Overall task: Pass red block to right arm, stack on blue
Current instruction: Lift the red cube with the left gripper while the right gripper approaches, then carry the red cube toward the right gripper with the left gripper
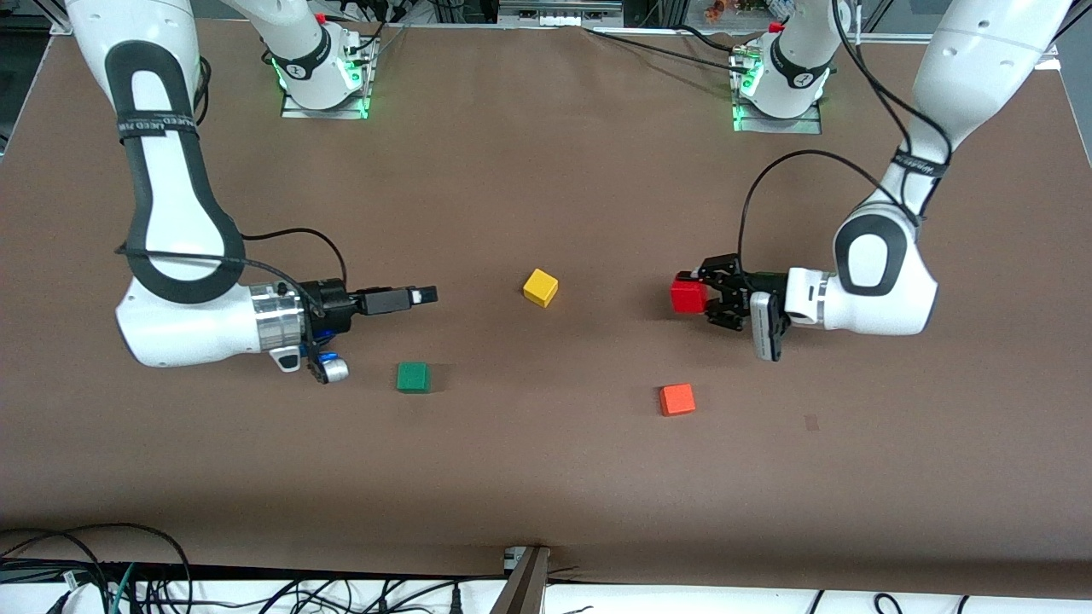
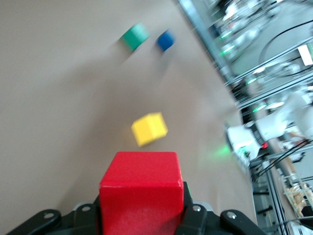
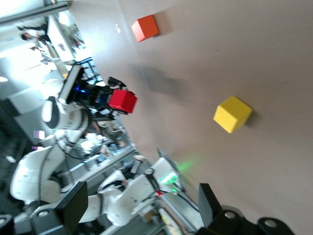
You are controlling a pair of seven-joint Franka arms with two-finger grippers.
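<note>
With the pass not yet made, each thing's place reads thus
Red block (image 1: 688, 296): clamped in the left gripper (image 1: 701, 295), held up over bare table between the yellow cube (image 1: 540, 287) and the left arm's end, its free face turned toward the right arm, likely so the other fingers can take it
Left fingers: closed on the red block from both sides, seen close in the left wrist view (image 2: 141, 193)
Right gripper (image 1: 424, 294): level over the table above the green cube (image 1: 413, 377), pointing toward the block, fingers spread wide; it is closing in for the pass
Gap: the two grippers are well apart, the yellow cube between them
Blue cube (image 2: 166, 40): beside the green one in the left wrist view; hidden under the right wrist from the front
Orange cube (image 1: 676, 399): loose, nearer the front camera than the block, no part in this
</note>
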